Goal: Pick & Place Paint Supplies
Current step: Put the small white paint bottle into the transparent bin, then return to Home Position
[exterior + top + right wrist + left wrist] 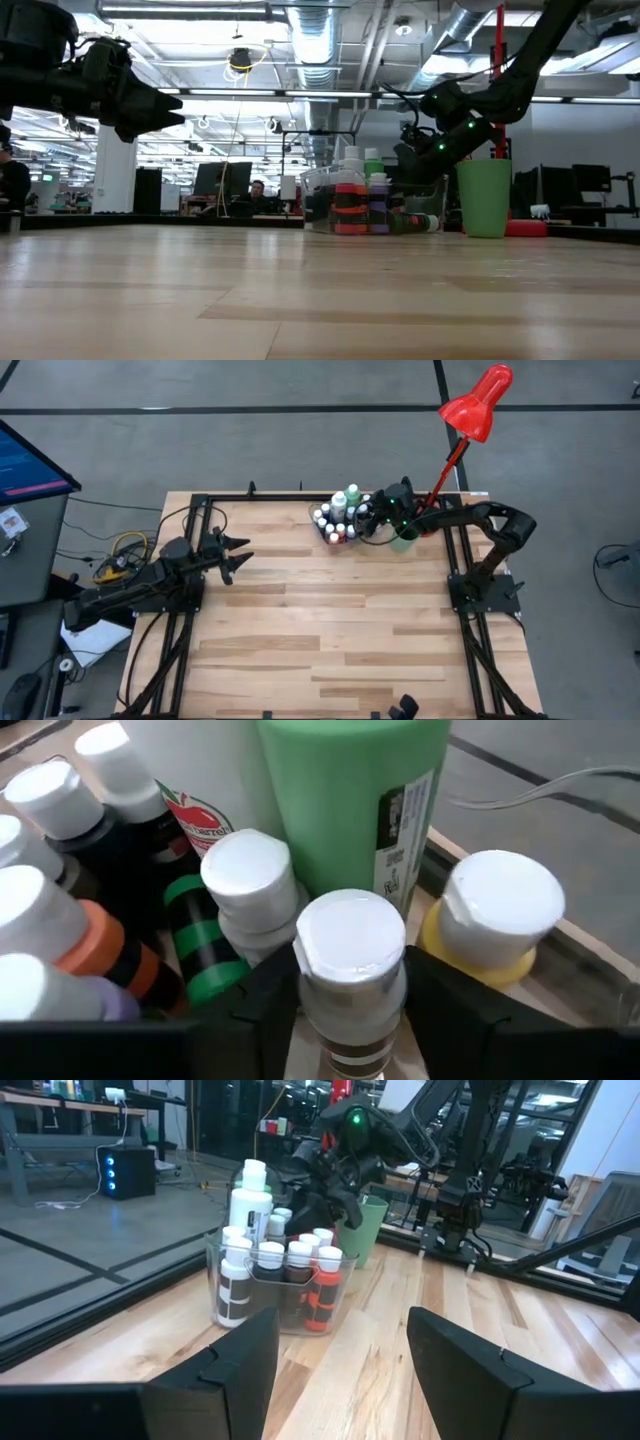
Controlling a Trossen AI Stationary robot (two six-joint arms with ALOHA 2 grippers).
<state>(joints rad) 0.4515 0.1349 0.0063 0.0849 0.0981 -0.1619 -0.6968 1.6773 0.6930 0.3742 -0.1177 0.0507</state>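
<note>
Many tiny white-capped paint bottles and two taller bottles, green [350,790] and white [250,1200], stand in a clear plastic tray [322,528] at the table's far middle. My right gripper [368,515] reaches into the tray's right end and is shut on one small white-capped bottle [350,945] with a brownish band. Beside it stand a yellow bottle [490,920] and a green-banded one [245,880]. My left gripper [240,555] hovers open and empty over the table's left side, facing the tray. No brushes show. My right gripper holds the small bottle just below its white cap [350,1005], pinched between the two fingers [265,1010], one on each side. The fingers come from above, slanting from the table's right. The bottle is upright among the others. Its base is hidden, so I cannot tell whether it is lifted.
A green cup [405,538] stands just right of the tray, close under my right arm. A red desk lamp [480,400] rises at the far right corner, its base [530,228] behind the cup. The wooden table [330,630] stretches bare toward its near edge.
</note>
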